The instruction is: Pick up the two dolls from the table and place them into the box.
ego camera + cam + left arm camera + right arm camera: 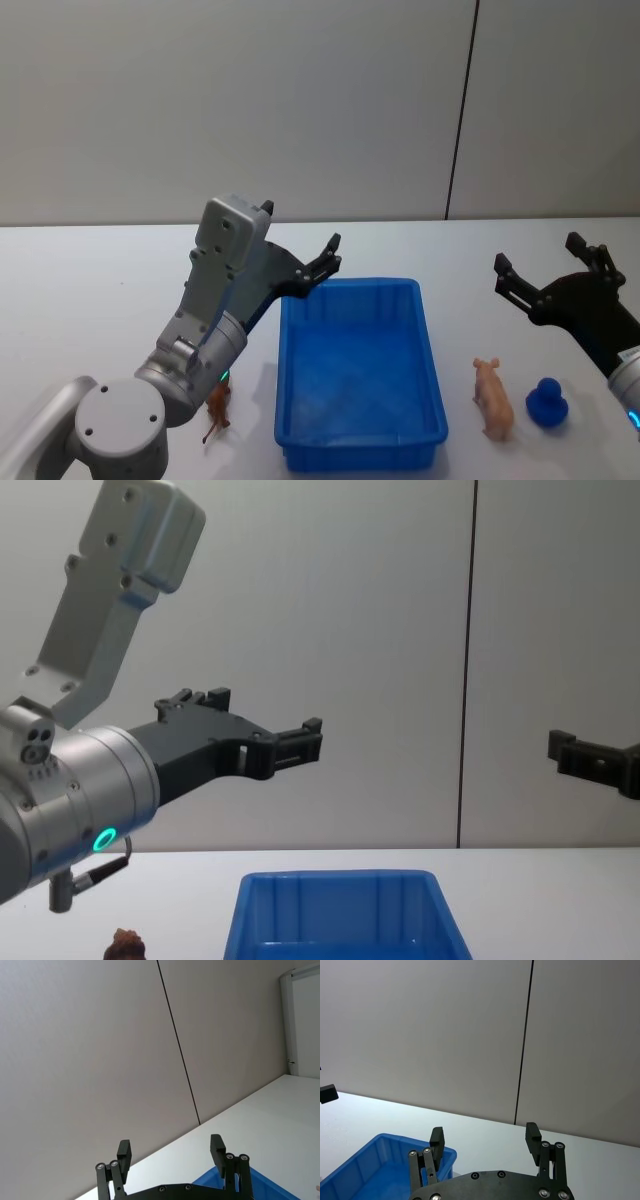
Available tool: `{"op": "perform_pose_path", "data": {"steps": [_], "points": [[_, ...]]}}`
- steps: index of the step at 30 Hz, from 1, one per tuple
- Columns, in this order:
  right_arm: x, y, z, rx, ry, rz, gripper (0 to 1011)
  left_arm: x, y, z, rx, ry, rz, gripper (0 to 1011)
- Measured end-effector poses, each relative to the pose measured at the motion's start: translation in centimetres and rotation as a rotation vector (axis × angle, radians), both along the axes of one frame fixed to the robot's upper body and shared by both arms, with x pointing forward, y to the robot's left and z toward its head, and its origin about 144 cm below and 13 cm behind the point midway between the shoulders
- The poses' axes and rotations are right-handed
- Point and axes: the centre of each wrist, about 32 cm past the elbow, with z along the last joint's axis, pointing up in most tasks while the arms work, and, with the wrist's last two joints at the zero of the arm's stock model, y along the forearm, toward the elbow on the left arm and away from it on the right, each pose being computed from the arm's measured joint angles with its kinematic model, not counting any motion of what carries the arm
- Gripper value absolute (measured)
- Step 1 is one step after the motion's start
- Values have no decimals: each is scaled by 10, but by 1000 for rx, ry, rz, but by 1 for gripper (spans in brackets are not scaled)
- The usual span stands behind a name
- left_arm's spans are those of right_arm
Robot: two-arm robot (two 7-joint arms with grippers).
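Note:
The blue box (432, 400) stands empty on the white table (100, 290). A small brown animal doll (218, 408) lies just left of the box, partly behind my left arm. To the box's right lies a pink pig doll (493, 398), with a blue duck-like doll (548, 403) beside it. My left gripper (300, 232) hangs open and empty above the box's far left corner. My right gripper (538, 255) is open and empty too, raised beyond the pig. The wrist views show the left gripper (170, 1152) and the right gripper (485, 1139) with fingers wide apart.
A grey panelled wall (300, 100) closes off the table's far edge. The box rim (340, 882) and the brown doll (127, 943) sit low in the chest view, with my left gripper (265, 720) well above them. Bare tabletop lies behind the box.

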Motion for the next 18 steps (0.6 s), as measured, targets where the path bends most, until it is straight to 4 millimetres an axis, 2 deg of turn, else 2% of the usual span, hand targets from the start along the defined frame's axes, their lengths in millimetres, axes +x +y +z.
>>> {"op": "perform_pose_path", "data": {"steps": [18], "points": [[0,0,0,0,-1,0,1001,-2,-1,1,4,-7,9,1001]]}}
